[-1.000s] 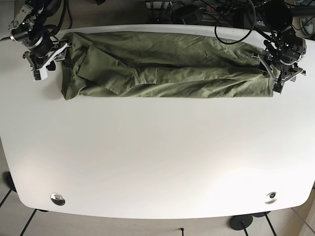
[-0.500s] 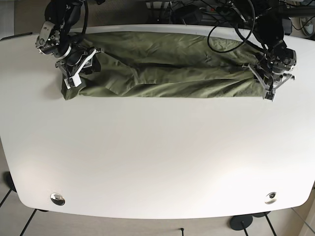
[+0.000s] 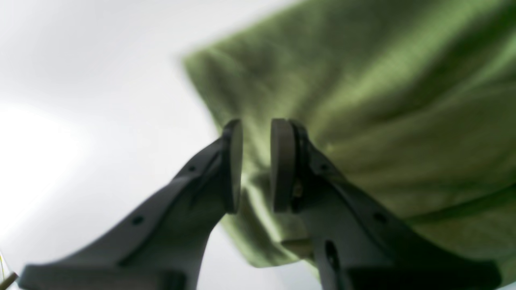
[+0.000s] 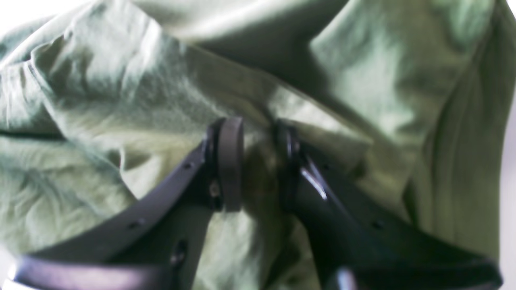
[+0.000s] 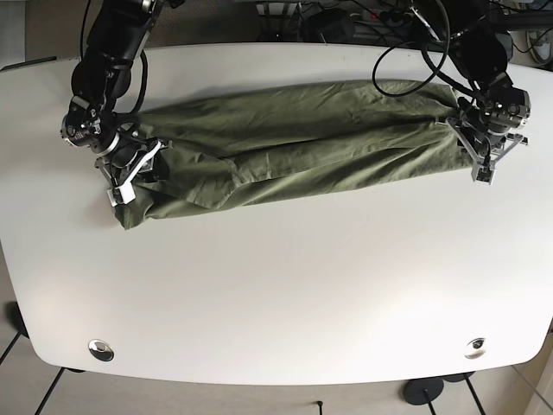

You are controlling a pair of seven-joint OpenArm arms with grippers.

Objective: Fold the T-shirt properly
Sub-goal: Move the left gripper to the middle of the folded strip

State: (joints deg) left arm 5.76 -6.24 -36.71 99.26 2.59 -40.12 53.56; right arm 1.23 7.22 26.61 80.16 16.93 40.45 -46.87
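Base view: the crumpled olive-green cotton T-shirt [image 5: 294,143] lies lengthwise-folded along the white desk's [image 5: 276,285] far edge; the right gripper's fingers [image 3: 234,165] are clamped on one end, the left gripper's are opening at the other (crosswise folds remain, I judge).

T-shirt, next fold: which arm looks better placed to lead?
Probably the right gripper: it has the T-shirt end nearer the table's front. The left gripper is over the end farther back.

Both arms are showing black housings trailing looped black cables. The left gripper [image 3: 256,165] is wearing grey round pads and small screw holes; the right gripper [image 4: 258,165] is showing glossier black fingers.
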